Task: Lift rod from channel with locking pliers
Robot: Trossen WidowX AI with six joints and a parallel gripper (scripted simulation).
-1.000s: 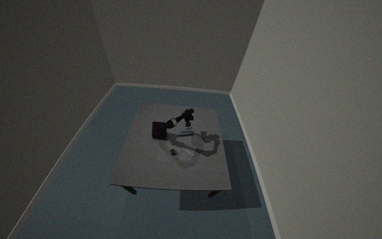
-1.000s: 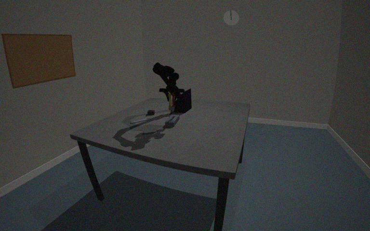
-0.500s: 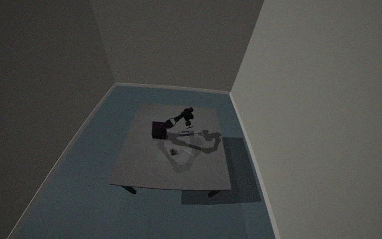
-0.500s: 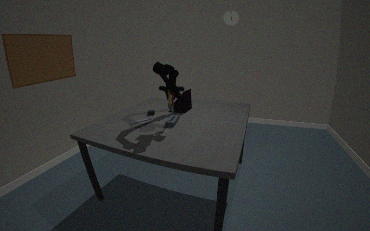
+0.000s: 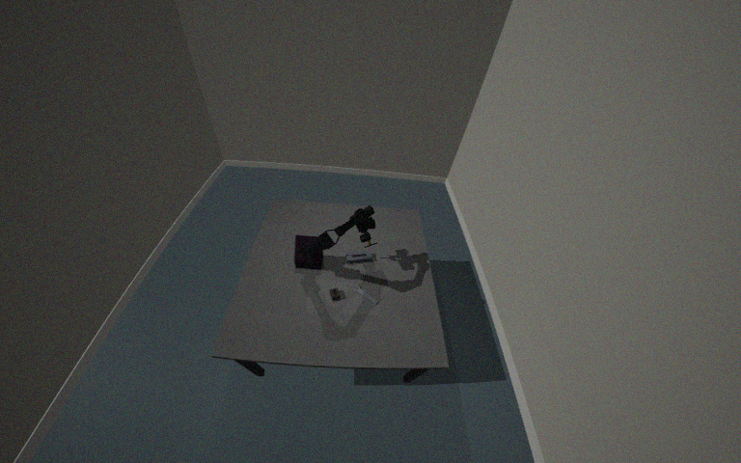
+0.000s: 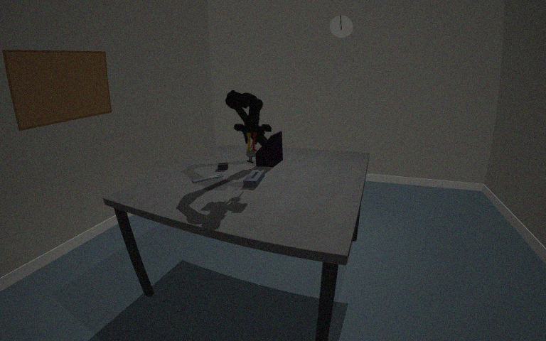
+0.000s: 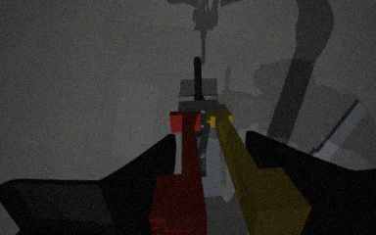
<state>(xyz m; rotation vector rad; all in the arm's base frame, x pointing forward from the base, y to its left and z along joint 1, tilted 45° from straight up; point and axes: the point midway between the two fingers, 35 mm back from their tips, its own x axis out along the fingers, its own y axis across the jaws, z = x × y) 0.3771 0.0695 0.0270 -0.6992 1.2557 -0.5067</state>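
The rod (image 5: pixel 371 245) (image 6: pixel 250 161) (image 7: pixel 198 78) is hanging at the pliers' tips, above the slotted block (image 5: pixel 360 261) (image 6: pixel 251 183) (image 7: pixel 213 171). Dim walls (image 5: pixel 628 218) (image 6: pixel 402 100) are surrounding a grey worktop (image 5: pixel 284 338) (image 6: pixel 313 201) (image 7: pixel 73 73), which is looking flat and hard. The tool (image 5: pixel 365 237) (image 6: pixel 251 138) (image 7: pixel 211 138) is gripping the pliers (image 6: pixel 249 141) (image 7: pixel 191 147) by their red and yellow handles, the right place for holding. The rod is probably behaving as light, stiff and slippery, needing a locked bite.

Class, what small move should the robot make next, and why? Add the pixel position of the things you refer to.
Probably a slight straight lift, pincer (image 5: pixel 365 236) (image 6: pixel 252 129) (image 7: pixel 211 138) kept shut: it grips the pliers (image 6: pixel 249 141) (image 7: pixel 235 147), whose jaws carry the rod (image 5: pixel 373 244) (image 6: pixel 250 162) (image 7: pixel 198 80) above the table (image 5: pixel 306 333) (image 6: pixel 306 192) (image 7: pixel 73 98), but whether it is high enough is unclear.
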